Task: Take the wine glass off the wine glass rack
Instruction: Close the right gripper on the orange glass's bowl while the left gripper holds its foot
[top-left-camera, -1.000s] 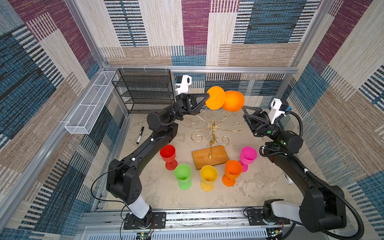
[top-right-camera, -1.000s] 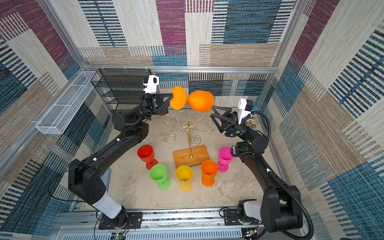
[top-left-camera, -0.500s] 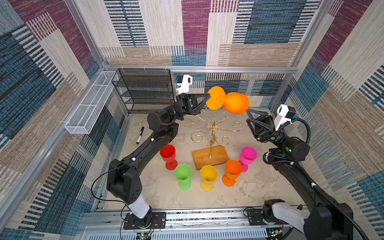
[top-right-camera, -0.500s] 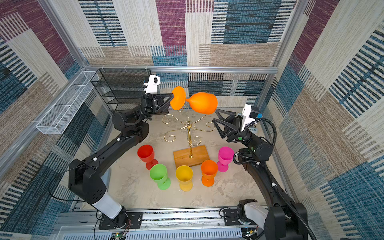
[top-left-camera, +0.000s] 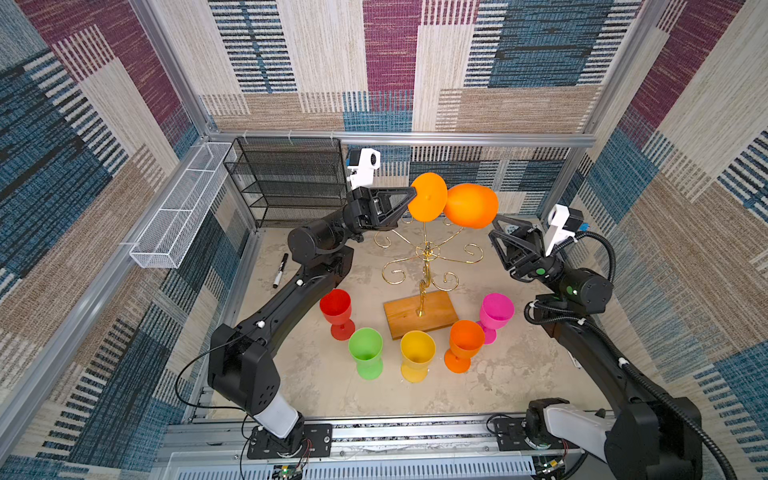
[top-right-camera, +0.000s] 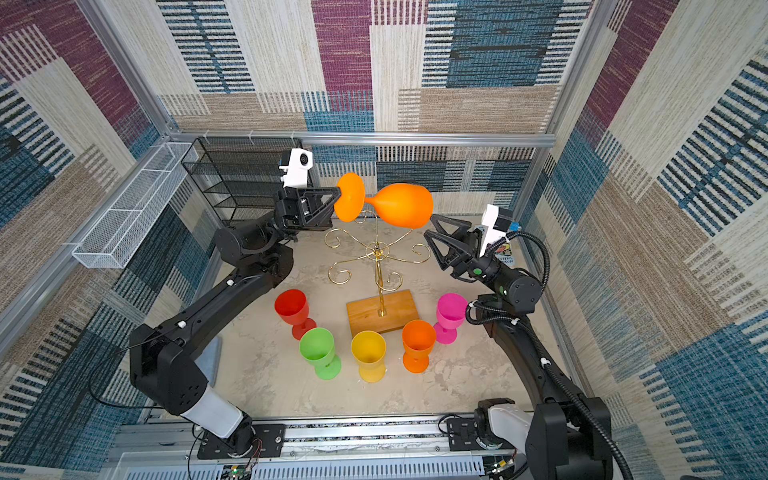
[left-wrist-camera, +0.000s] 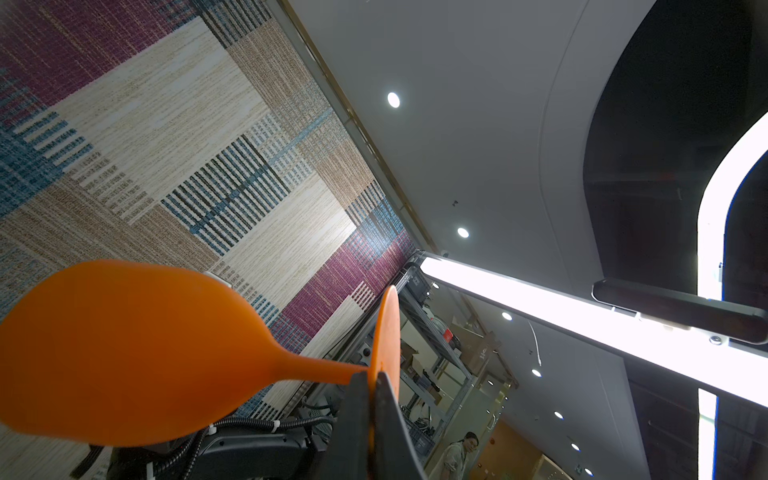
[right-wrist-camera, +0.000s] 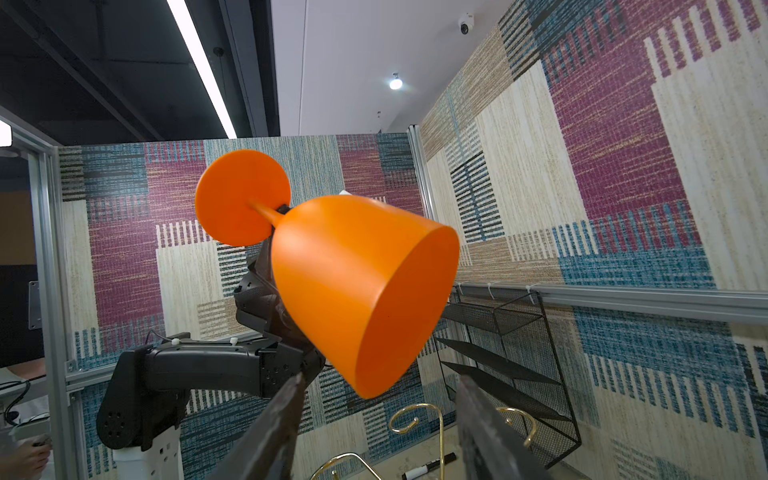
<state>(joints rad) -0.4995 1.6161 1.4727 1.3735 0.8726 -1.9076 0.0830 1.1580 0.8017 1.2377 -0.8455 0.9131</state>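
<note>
Wine glass (top-right-camera: 401, 205) sideways above the rack (top-right-camera: 365, 311) (foot in left jaws)

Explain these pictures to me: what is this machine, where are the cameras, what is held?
Two black robot arms, each ending in a two-finger gripper, work over a table. Two pictures look down from above; two come from cameras on the wrists. On the table stand a gold wire wine glass rack, its arms bare, and five coloured glasses. The left gripper is shut on the foot of an orange wine glass, held sideways above the rack. The right gripper is open near its bowl.
</note>
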